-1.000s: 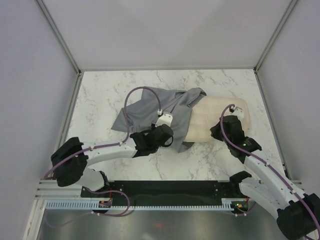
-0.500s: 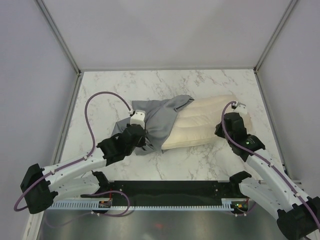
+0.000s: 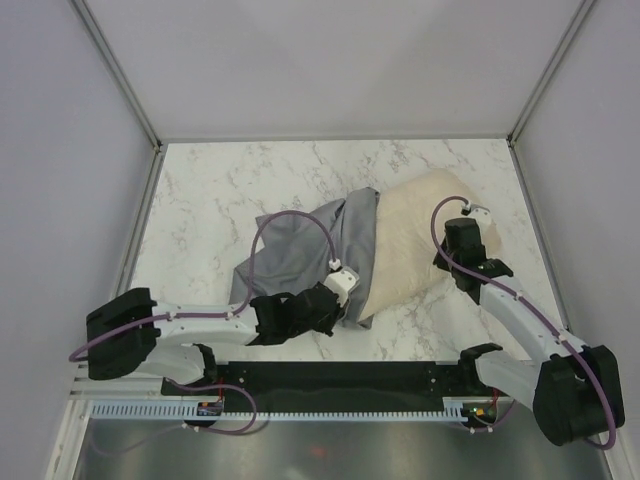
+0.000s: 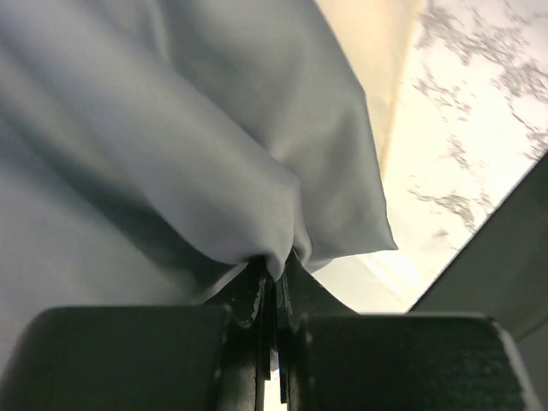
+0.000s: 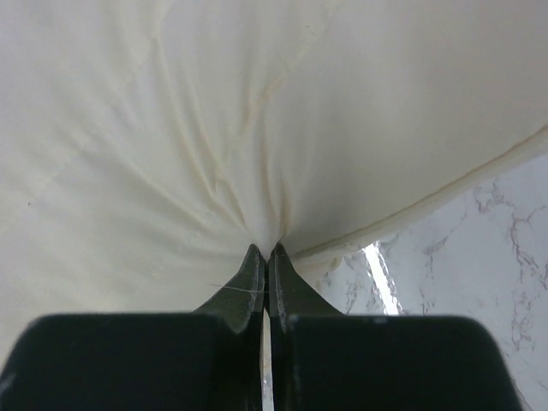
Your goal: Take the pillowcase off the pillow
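Note:
The cream pillow (image 3: 415,240) lies at the table's middle right, its right half bare, its left end inside the grey pillowcase (image 3: 305,260). My left gripper (image 3: 340,300) is shut on the pillowcase's near edge; in the left wrist view the grey cloth (image 4: 171,145) bunches into the closed jaws (image 4: 274,270), with the pillow (image 4: 377,51) behind. My right gripper (image 3: 452,235) is shut on the pillow's right end; in the right wrist view the cream fabric (image 5: 257,111) puckers at the closed gripper (image 5: 265,253).
The marble table (image 3: 220,190) is walled by pale panels at left, back and right. A black rail (image 3: 340,375) runs along the near edge between the arm bases. Purple cables (image 3: 290,225) loop above the left arm.
My left gripper moved right and nearer with the pillowcase, which has bunched at the pillow's left end. The pillow's right end sank and swung back; more cream surface shows.

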{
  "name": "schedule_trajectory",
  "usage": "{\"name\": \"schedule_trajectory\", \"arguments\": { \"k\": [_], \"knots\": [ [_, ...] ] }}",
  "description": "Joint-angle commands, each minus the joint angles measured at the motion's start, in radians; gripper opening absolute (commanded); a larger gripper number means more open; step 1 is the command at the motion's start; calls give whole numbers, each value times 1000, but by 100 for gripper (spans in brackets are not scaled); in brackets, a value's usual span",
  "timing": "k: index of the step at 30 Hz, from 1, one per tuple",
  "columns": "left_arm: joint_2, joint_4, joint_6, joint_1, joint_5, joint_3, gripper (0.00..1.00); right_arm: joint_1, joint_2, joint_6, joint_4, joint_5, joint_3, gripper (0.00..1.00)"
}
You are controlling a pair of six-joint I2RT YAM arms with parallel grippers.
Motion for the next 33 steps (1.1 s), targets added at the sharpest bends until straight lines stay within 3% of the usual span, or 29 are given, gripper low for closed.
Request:
{"name": "schedule_trajectory", "arguments": {
  "k": [1, 9, 12, 16, 17, 22, 28, 29, 31, 32, 33],
  "knots": [
    [110, 160, 28, -69, 84, 65, 2, -22, 75, -42, 157, -66, 16, 0],
    [346, 235, 19, -203, 123, 266, 2, -34, 244, -82, 175, -138, 145, 1],
    [408, 254, 8, -226, 135, 325, 2, -34, 242, -94, 152, -153, 175, 19],
    [446, 260, 5, -231, 121, 355, 2, -37, 187, -105, 96, -155, 197, 74],
    [443, 258, 7, -231, 112, 357, 2, -37, 170, -107, 80, -153, 200, 79],
    [402, 232, 33, -229, 13, 360, 2, -37, 41, -98, -52, -179, 199, 93],
    [392, 160, 51, -226, -44, 415, 2, -37, -37, -58, -109, -278, 130, 98],
    [389, 154, 48, -224, -50, 420, 5, -37, -43, -53, -108, -303, 101, 98],
    [380, 139, 50, -224, -53, 425, 24, -39, -48, -42, -95, -319, 61, 98],
    [374, 133, 50, -223, -66, 429, 37, -37, -45, -39, -91, -322, 50, 98],
    [369, 122, 50, -223, -72, 431, 64, -37, -42, -39, -79, -325, 39, 98]
  ]
}}
